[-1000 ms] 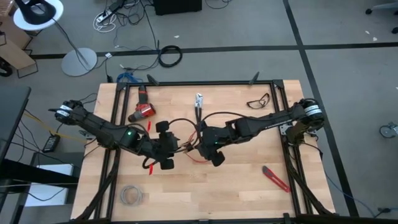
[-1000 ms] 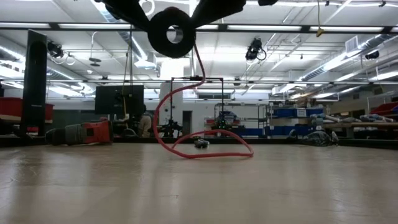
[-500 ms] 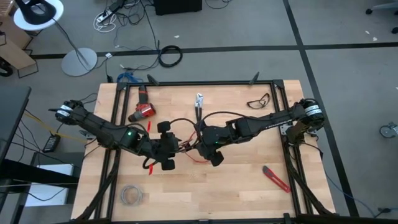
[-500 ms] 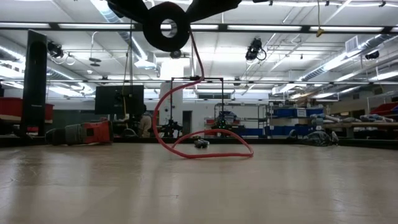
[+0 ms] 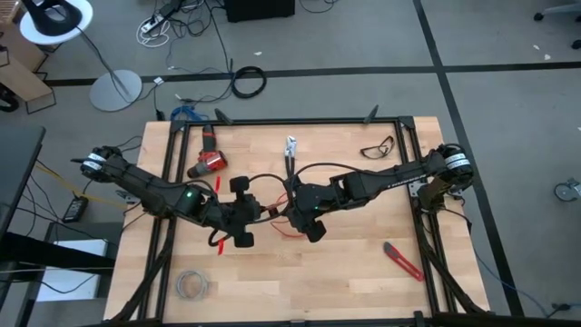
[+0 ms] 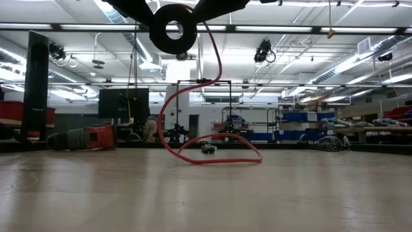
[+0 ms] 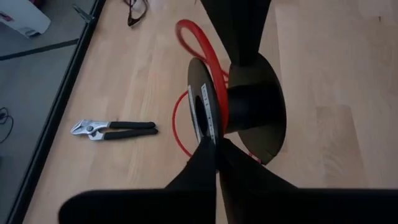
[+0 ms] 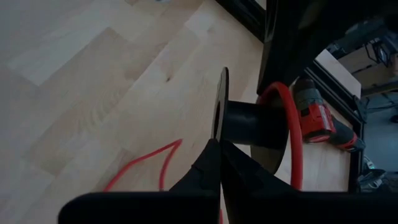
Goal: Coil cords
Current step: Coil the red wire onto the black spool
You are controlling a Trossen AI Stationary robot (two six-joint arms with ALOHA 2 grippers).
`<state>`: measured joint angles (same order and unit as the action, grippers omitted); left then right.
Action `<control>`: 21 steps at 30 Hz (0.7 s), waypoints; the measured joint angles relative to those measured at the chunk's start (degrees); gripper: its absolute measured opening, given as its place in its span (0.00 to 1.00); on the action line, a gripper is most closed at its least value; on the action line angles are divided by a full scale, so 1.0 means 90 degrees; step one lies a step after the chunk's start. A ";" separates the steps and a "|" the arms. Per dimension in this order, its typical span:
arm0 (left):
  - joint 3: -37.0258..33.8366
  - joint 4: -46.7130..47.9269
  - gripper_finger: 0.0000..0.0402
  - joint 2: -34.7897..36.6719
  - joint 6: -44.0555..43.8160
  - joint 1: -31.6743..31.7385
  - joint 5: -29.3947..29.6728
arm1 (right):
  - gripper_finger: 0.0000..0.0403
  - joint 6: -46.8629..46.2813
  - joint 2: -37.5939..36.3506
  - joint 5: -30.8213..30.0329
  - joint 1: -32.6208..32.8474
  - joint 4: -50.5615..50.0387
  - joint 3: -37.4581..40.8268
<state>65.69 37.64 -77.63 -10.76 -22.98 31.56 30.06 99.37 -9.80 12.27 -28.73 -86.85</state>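
Note:
A black spool (image 6: 172,29) hangs over the middle of the table between my two grippers. The thin red cord (image 6: 193,158) runs around its hub (image 8: 292,124), drops in a curve and ends in a loop lying on the wood (image 5: 286,232). My left gripper (image 7: 216,146) reaches in from the table's left and is shut on one flange. My right gripper (image 8: 219,146) reaches in from the table's right and is shut on the other flange. In the high view the spool (image 5: 270,215) is mostly hidden between the two hands. My left gripper pinches the rim of one spool flange (image 7: 204,127) between its two fingers, slanting down from the table's left. The spool is lifted clear, its flanges upright. My right gripper pinches the rim of the opposite flange (image 8: 219,127) between its two fingers, slanting down from the table's right.
A red drill (image 5: 207,162) lies at the far left, pliers (image 5: 290,145) at the far middle, glasses (image 5: 377,145) at the far right. A red cutter (image 5: 402,261) lies near the right edge and a grey wire coil (image 5: 191,284) at the near left.
The spool has stayed at about the same height between the grippers. The hanging stretch of red cord has bowed out toward the table's right, while its loop on the table has stayed where it was.

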 joint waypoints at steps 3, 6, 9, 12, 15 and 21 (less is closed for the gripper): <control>0.0000 -0.0008 0.01 -0.0002 0.0002 0.0000 0.0009 | 0.00 -0.0004 0.0000 -0.0003 0.0000 -0.0001 0.0000; -0.0001 -0.0009 0.02 -0.0002 -0.0008 0.0000 0.0020 | 0.00 -0.0032 -0.0002 -0.0070 0.0003 -0.0002 0.0000; -0.0002 -0.0001 0.03 -0.0001 -0.0024 0.0000 0.0025 | 0.00 -0.0034 -0.0001 -0.0098 0.0005 -0.0002 0.0000; 0.0000 -0.0002 0.01 -0.0002 -0.0056 0.0000 0.0149 | 0.00 -0.0083 -0.0001 -0.0116 0.0005 -0.0001 0.0000; -0.0002 0.0014 0.01 -0.0002 -0.0141 0.0000 0.0252 | 0.00 -0.0248 0.0000 -0.0196 0.0005 0.0018 0.0000; -0.0002 0.0024 0.00 -0.0002 -0.0188 0.0000 0.0255 | 0.05 -0.0338 0.0000 -0.0341 0.0152 0.0070 0.0002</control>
<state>65.67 37.85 -77.65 -12.46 -22.98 33.86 27.03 99.37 -12.87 13.64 -28.10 -86.83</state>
